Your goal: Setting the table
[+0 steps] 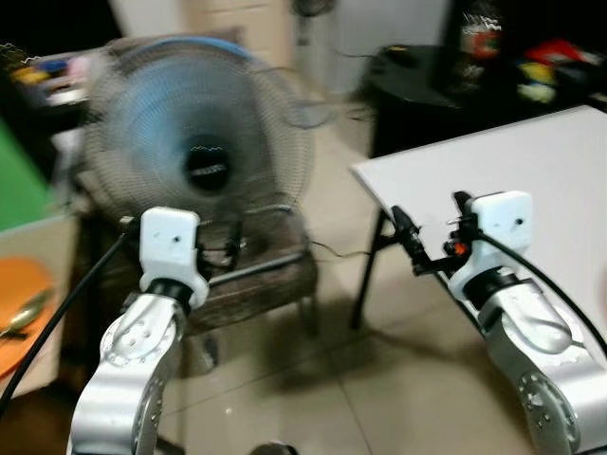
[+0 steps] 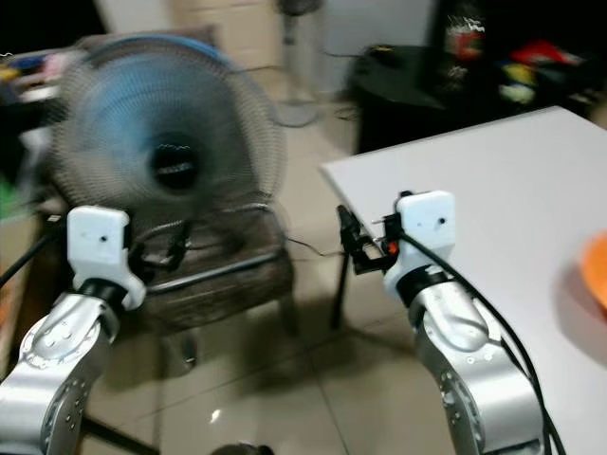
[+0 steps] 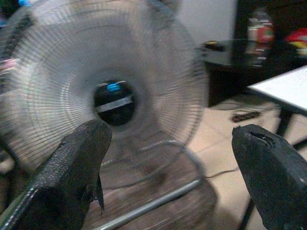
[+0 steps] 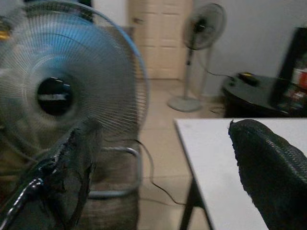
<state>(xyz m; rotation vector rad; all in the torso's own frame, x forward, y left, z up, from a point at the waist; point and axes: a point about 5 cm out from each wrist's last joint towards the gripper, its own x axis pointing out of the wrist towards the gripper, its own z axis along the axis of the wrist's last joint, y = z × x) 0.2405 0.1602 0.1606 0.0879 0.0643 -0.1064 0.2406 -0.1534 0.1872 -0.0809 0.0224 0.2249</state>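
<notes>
The white table [image 1: 541, 161] stands at the right, its corner near my right gripper [image 1: 408, 235]. The right wrist view shows that gripper [image 4: 163, 139] open with nothing between its fingers, level with the table's edge. An orange dish [image 2: 597, 270] sits on the table at the far right edge of the right eye view. An orange plate [image 1: 17, 294] with a spoon [image 1: 24, 313] on it lies on a pale surface at the far left. My left gripper [image 3: 168, 139] is open and empty, and is held up before the fan.
A large blue-bladed fan [image 1: 204, 142] rests on a brown chair [image 1: 261, 275] straight ahead, close to both arms. A black round table [image 1: 427, 76] with clutter stands behind the white one. A pedestal fan [image 4: 204, 28] is by the far wall. Tiled floor lies between chair and table.
</notes>
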